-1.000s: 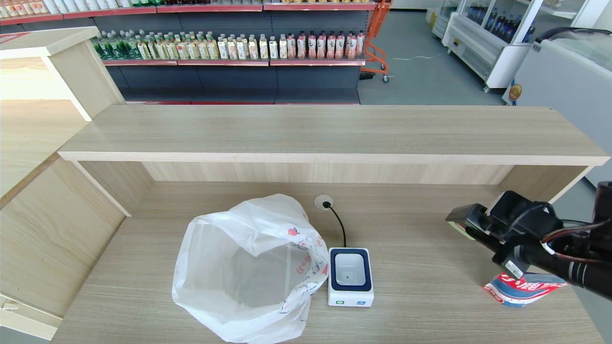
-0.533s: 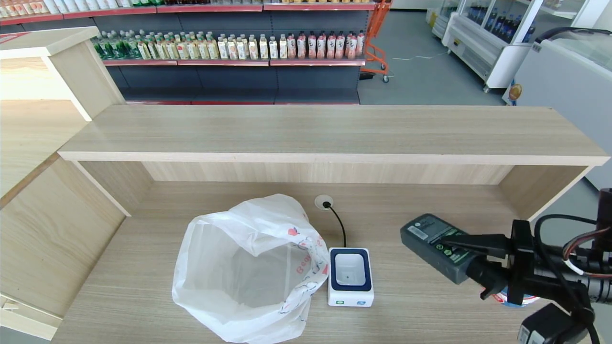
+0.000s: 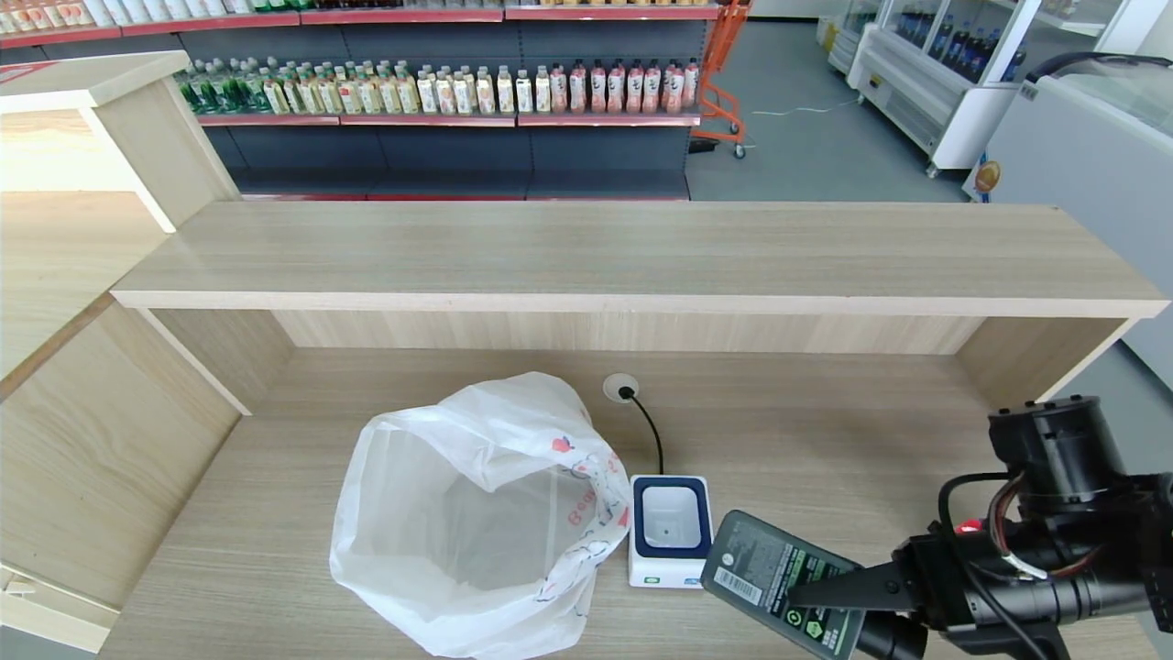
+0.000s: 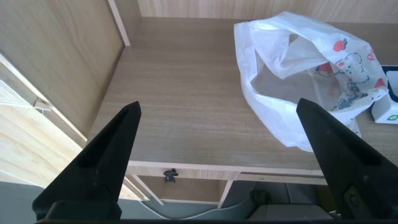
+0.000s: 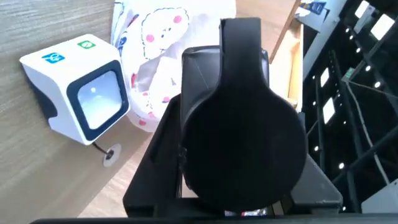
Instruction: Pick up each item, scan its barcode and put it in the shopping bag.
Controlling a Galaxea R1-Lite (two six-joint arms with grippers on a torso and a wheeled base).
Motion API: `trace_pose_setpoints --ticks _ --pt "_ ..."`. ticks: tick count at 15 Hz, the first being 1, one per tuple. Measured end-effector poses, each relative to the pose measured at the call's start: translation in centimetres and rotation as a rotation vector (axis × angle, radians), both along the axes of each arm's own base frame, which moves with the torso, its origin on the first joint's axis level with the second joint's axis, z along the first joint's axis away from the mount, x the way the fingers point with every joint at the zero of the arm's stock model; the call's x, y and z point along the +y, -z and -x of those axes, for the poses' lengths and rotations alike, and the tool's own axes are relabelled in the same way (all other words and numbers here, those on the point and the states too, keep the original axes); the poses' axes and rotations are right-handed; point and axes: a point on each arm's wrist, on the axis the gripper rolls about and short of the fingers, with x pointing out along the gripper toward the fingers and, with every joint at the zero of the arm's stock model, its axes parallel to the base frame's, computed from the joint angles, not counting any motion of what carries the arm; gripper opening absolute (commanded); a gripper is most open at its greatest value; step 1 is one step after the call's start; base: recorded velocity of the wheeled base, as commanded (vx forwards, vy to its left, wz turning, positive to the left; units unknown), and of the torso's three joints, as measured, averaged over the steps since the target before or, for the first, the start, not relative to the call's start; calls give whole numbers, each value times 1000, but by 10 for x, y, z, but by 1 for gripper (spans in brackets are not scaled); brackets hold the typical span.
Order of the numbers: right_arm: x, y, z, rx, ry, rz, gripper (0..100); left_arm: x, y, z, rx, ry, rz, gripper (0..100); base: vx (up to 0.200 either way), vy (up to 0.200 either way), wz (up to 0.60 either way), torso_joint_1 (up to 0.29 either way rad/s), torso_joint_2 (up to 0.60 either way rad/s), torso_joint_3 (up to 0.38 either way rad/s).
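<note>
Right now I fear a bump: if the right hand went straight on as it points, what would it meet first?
Probably the scanner: the right hand points toward it, and the dark pack it grips has its front end beside the scanner. Height is unclear; it might pass over.

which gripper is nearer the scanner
Right. The right gripper, holding a black pack, is close beside the scanner on its right; the left gripper is off beyond the bag on the scanner's left.
</note>
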Motion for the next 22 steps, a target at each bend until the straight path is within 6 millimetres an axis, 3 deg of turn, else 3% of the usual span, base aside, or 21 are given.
trace_pose_setpoints --ticks 7,13,22 --pt "45 -7 -10 -41 -166 -17 0 0 0 0 0 0 0 100 0 0 0 0 0 0" --pt "56 -22 -25 -161 -178 -67 0 0 0 0 0 0 0 100 0 0 0 0 0 0" --pt "59 -21 -29 -162 -182 -68 0 0 0 0 0 0 0 100 0 0 0 0 0 0"
